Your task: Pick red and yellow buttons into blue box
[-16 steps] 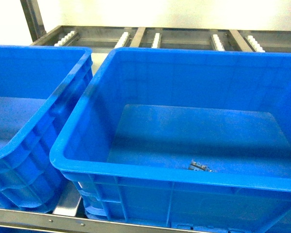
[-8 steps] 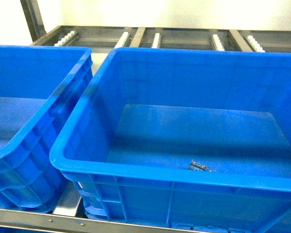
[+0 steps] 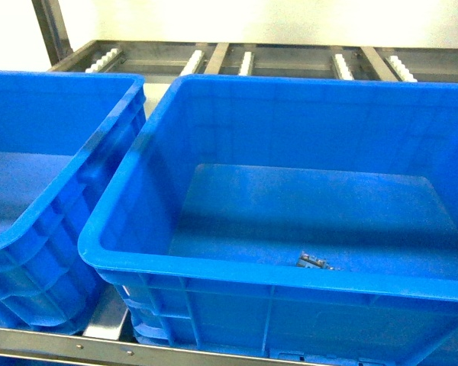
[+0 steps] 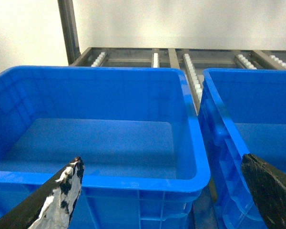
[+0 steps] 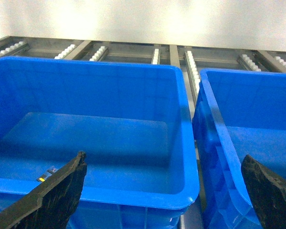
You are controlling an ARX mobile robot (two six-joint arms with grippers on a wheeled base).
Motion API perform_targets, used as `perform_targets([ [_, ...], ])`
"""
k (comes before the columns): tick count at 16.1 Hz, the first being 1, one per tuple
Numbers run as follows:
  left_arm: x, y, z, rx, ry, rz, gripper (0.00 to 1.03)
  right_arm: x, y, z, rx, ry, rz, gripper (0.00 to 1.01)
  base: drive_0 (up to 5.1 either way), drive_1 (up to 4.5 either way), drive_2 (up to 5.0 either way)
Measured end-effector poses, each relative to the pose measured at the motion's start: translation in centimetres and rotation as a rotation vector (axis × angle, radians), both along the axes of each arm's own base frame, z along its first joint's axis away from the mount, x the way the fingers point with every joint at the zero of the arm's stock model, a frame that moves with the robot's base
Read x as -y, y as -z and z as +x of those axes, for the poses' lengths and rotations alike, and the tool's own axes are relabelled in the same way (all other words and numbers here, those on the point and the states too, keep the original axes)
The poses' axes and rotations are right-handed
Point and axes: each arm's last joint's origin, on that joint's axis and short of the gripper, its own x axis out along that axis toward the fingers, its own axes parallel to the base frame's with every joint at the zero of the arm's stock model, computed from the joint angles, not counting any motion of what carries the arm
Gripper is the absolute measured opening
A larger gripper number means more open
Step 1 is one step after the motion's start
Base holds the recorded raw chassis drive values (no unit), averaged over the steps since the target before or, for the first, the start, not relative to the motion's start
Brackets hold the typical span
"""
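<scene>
Both hands, left hand (image 4: 162, 191) and right hand (image 5: 164, 188), gape wide and empty; with no buttons visible, a wrong crate than the deep blue plastic box (image 3: 214, 267) risks being searched.

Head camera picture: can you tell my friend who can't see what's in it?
A big, deep blue box fills most of the view, and inside it, near the front wall, lies one small dark grey part. To its left sits another blue crate with a curved rim, and metal roller rails run behind both. No robot grippers or buttons show here.
</scene>
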Motion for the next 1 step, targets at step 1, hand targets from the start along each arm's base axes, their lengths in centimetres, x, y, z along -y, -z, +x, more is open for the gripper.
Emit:
perform_targets([
  [1, 0.0, 0.0, 0.0, 0.0, 0.0, 0.0, 0.98, 0.0, 0.0, 0.0, 0.0, 0.0, 0.0, 0.98, 0.0, 0.0, 0.0],
])
